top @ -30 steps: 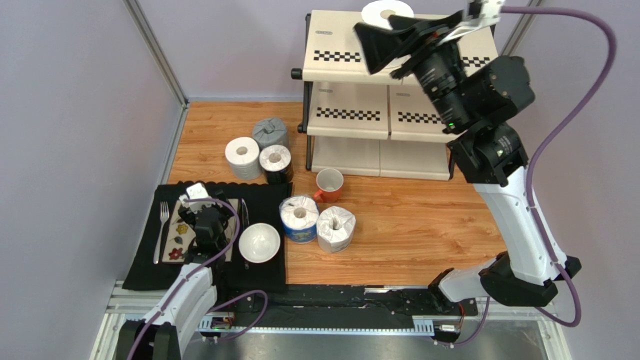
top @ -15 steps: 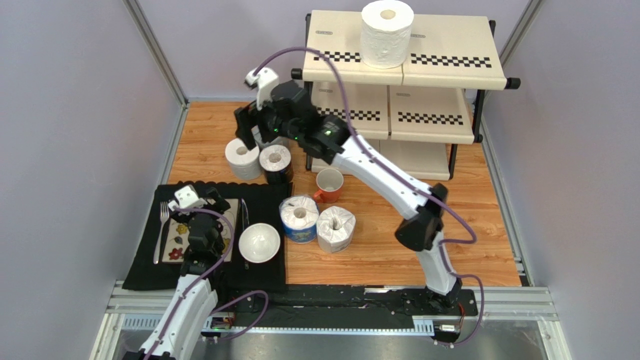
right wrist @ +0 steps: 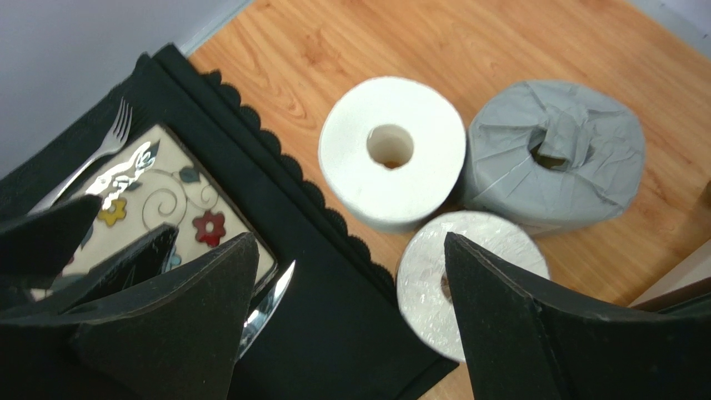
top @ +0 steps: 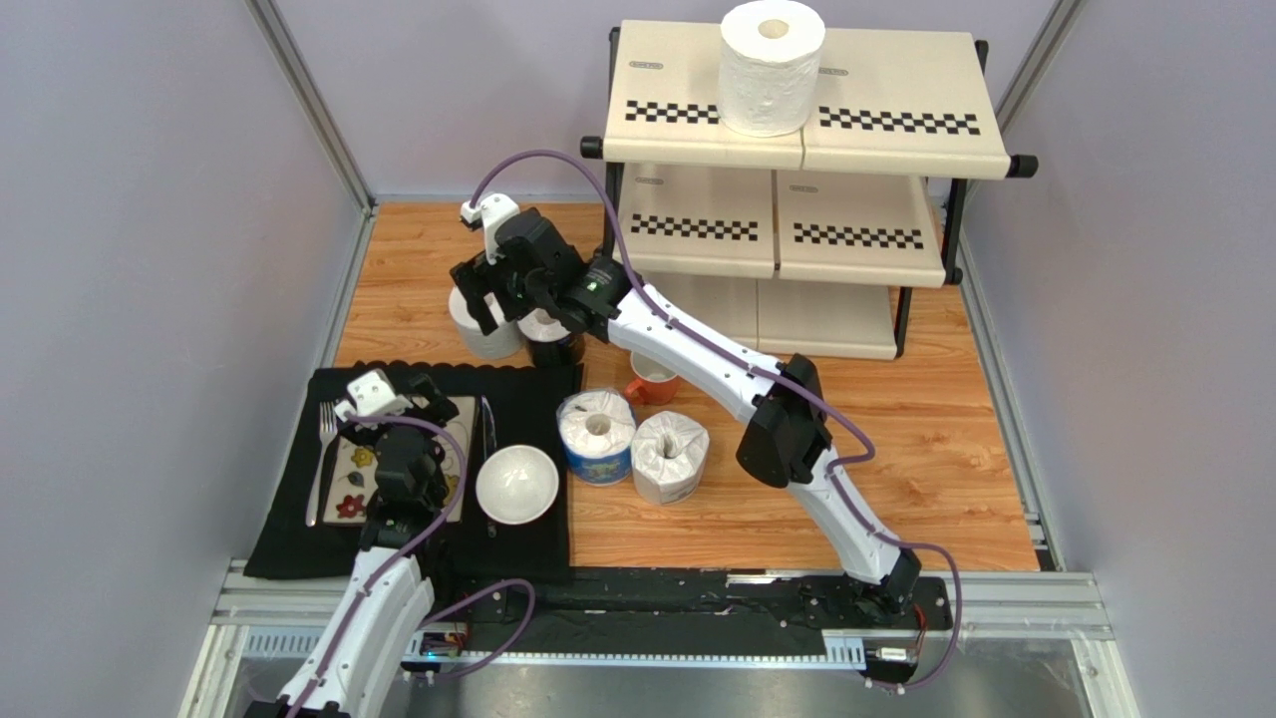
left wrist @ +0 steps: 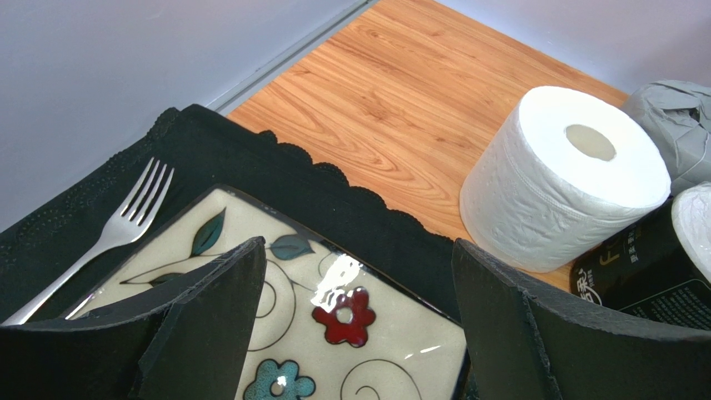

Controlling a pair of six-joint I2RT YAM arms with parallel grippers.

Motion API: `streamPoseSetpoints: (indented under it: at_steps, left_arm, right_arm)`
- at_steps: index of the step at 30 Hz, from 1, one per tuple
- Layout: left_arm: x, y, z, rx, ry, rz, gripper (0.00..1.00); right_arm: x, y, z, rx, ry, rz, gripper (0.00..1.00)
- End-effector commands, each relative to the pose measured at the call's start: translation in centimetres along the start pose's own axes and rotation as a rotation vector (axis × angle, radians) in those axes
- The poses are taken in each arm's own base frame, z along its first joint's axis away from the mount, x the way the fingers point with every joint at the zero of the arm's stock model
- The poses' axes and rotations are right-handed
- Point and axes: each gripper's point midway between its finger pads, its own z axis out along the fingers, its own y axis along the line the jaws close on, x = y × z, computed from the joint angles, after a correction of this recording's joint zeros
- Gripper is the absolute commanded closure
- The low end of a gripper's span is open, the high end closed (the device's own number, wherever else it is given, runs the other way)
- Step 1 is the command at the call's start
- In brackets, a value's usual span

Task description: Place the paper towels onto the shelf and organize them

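My right fingers (right wrist: pixel 534 333) hang spread above 3 paper towels (right wrist: pixel 417 179) on the bench (right wrist: pixel 375 33); my left fingers (left wrist: pixel 209 333) gape over the plate (left wrist: pixel 375 350). 1 white roll (top: pixel 772 83) stands atop the shelf (top: pixel 899 90).

Glossy glazed plate (left wrist: pixel 367 350), shiny metal fork (left wrist: pixel 117 225), matt cloth mat (left wrist: pixel 275 183), smooth wood-grain tabletop (left wrist: pixel 392 92), dimpled white paper roll (left wrist: pixel 551 192), crinkled grey-wrapped roll (left wrist: pixel 676 125).

Shelf (top: pixel 884 90) at the tabletop's (top: pixel 929 449) rear right, placemat (top: pixel 285 524) at front left.
One paper towel roll (top: pixel 772 68) stands on the shelf's top tier; three rolls (right wrist: pixel 392 150) cluster left of the shelf; the mug (top: pixel 653 386) sits before it, two rolls (top: pixel 598 434) side by side nearer; plate (left wrist: pixel 367 342), fork (top: pixel 325 456) and bowl (top: pixel 517 483) lie on the placemat.
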Motion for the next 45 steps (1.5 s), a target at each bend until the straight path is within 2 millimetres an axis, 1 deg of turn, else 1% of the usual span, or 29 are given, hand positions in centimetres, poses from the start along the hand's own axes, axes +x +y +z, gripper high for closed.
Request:
streamPoseSetpoints:
  at_steps: [1, 2, 4, 5, 8, 12, 15, 16, 19, 25, 27, 28, 31, 40, 45]
  left_arm:
    - [10.9, 4.5, -2.5, -0.046, 0.195, 0.125, 0.1]
    - [10.9, 4.5, -2.5, -0.047, 0.194, 0.125, 0.1]
    - [10.8, 4.6, -2.5, -0.048, 0.193, 0.126, 0.1]
    - [10.9, 4.6, -2.5, -0.047, 0.195, 0.127, 0.1]
    - [10.9, 4.5, -2.5, -0.044, 0.193, 0.124, 0.1]
    - [11.0, 4.4, -2.6, -0.039, 0.199, 0.124, 0.11]
    - [11.0, 4.4, -2.6, -0.036, 0.2, 0.122, 0.11]
    - [11.1, 4.4, -2.6, -0.035, 0.202, 0.123, 0.11]
    - [11.1, 4.3, -2.6, -0.033, 0.203, 0.121, 0.11]
    - [11.1, 4.3, -2.6, -0.031, 0.202, 0.122, 0.11]
    - [11.1, 4.2, -2.6, -0.029, 0.202, 0.12, 0.11]
    - [11.0, 4.2, -2.6, -0.029, 0.201, 0.119, 0.11]
    - [11.1, 4.2, -2.6, -0.029, 0.205, 0.121, 0.11]
    - [11.1, 4.2, -2.6, -0.027, 0.206, 0.118, 0.11]
    - [11.2, 4.2, -2.6, -0.024, 0.211, 0.12, 0.11]
  right_arm:
    - [-5.2, -1.0, 0.4, 0.059, -0.198, 0.009, 0.15]
    - [-4.9, -1.3, 1.1, 0.08, -0.201, 0.016, 0.16]
    - [-5.5, -1.5, 1.6, 0.091, -0.233, 0.03, 0.18]
    - [-5.1, -1.8, 2.4, 0.105, -0.234, 0.036, 0.19]
    - [-5.4, -2.5, 3.1, 0.132, -0.268, 0.056, 0.22]
    - [-4.6, -3.6, 4.8, 0.157, -0.286, 0.093, 0.24]
    - [-4.4, -4.0, 5.4, 0.167, -0.296, 0.107, 0.25]
    - [-3.9, -4.1, 5.9, 0.17, -0.288, 0.111, 0.26]
    - [-3.2, -4.2, 6.5, 0.177, -0.284, 0.123, 0.26]
    - [-1.8, -4.8, 7.2, 0.205, -0.263, 0.157, 0.28]
    - [-1.6, -4.9, 7.2, 0.208, -0.259, 0.177, 0.29]
    - [-1.1, -5.0, 7.3, 0.215, -0.249, 0.183, 0.3]
    - [-1.0, -4.9, 7.3, 0.214, -0.247, 0.207, 0.3]
    - [0.8, -4.8, 7.9, 0.214, -0.208, 0.242, 0.32]
    - [1.0, -4.8, 8.2, 0.218, -0.207, 0.251, 0.3]
